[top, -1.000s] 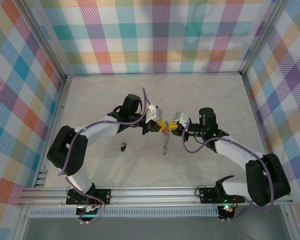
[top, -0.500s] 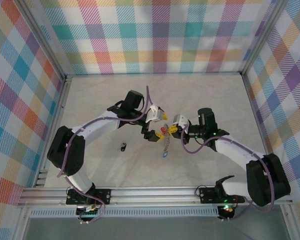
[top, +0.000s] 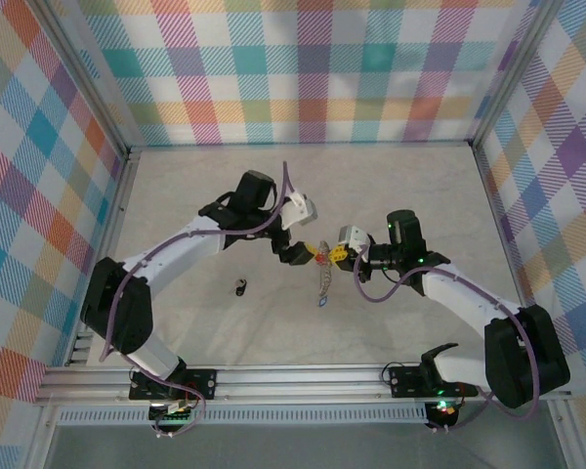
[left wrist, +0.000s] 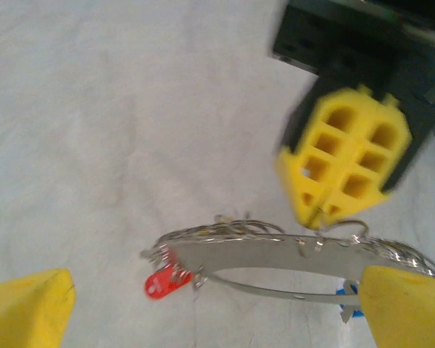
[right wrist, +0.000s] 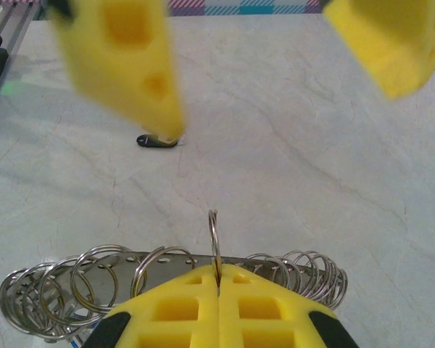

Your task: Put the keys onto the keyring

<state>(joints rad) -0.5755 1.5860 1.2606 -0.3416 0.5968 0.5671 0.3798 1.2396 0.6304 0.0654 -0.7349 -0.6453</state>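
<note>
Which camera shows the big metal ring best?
Left wrist: the keyring lies across it as an open loop. Right wrist shows its edge, with a small ring on it pinched by the right gripper; top view, a tiny speck.

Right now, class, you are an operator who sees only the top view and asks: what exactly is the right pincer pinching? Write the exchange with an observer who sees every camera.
Observer: The right pincer is shut on one small ring that stands up from the keyring.
Operator: And the left pincer?
Observer: Open. Its fingers show wide apart, one at each end of the keyring.
Operator: Is anything else on the keyring?
Observer: A row of other rings is strung along it.
</note>
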